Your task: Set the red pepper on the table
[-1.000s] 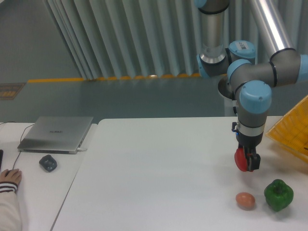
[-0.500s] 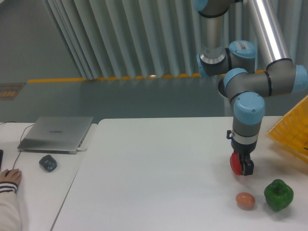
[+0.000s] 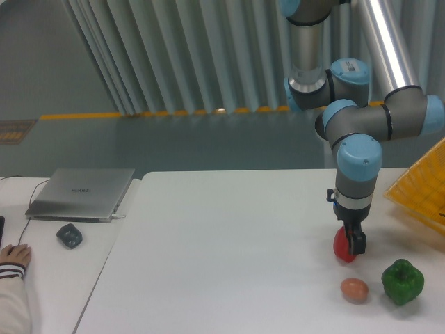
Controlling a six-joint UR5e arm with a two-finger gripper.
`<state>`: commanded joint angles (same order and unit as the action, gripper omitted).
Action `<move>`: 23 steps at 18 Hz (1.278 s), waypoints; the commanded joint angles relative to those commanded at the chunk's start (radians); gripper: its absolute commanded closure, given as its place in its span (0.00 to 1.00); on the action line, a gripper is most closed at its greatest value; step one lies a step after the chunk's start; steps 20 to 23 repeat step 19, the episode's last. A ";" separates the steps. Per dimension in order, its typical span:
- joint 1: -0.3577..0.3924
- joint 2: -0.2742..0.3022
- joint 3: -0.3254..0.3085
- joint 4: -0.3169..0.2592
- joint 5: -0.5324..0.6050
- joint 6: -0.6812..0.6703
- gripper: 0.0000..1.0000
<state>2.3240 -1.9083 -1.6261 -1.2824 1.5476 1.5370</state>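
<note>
Open at the red pepper (image 3: pixel 343 245) with the gripper (image 3: pixel 350 245) pointing straight down, just behind the brownish egg (image 3: pixel 354 289) and low over the table (image 3: pixel 222 264); contact not clear. Best lifted straight up, clear of the egg. Rounded; long axis and stem direction not discernible.

Glossy red pepper (image 3: pixel 342 246) low on the white table (image 3: pixel 222 250).
</note>
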 joint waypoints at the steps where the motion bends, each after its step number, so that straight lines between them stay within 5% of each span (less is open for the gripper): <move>1: 0.000 0.005 0.003 0.002 0.009 0.000 0.00; 12: -0.003 0.034 0.106 0.014 0.011 0.012 0.00; 23: 0.003 0.054 0.106 0.017 0.014 0.014 0.00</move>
